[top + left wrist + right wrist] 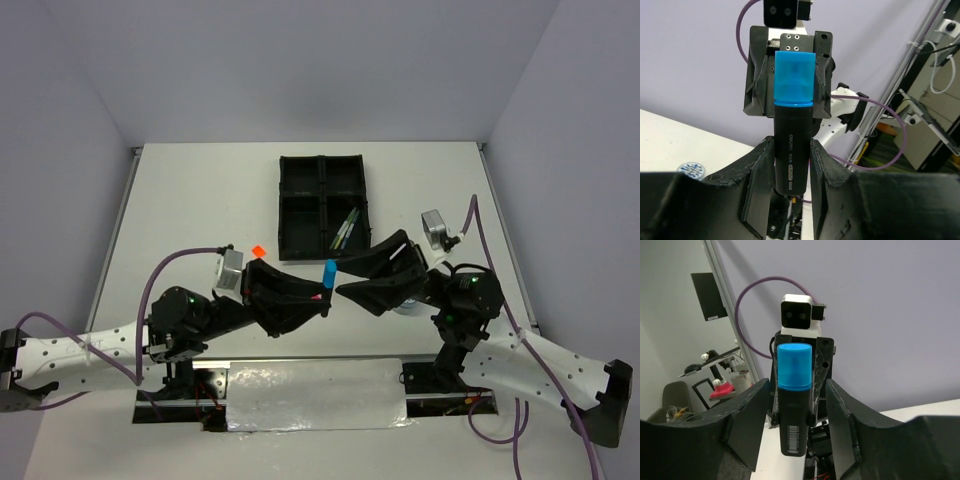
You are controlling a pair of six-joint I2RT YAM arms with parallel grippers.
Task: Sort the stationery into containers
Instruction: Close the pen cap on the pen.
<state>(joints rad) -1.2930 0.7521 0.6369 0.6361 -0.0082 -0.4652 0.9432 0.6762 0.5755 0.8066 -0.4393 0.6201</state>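
Observation:
A black highlighter with a blue cap [329,272] stands upright in the air between my two grippers, in front of the black four-compartment tray [285,205]. My left gripper [322,296] is shut on its black body; in the left wrist view [792,170] both fingers press its sides below the cap [795,77]. My right gripper [345,290] faces it from the right, open; in the right wrist view [797,410] the highlighter [795,420] sits between its fingers with a gap on each side. Thin pens [345,231] lie in the tray's near right compartment.
A small orange square [257,249] lies on the table left of the tray, near the left arm. A blue-white roll [691,169] lies on the table in the left wrist view. The other tray compartments look empty. Purple cables loop from both wrists.

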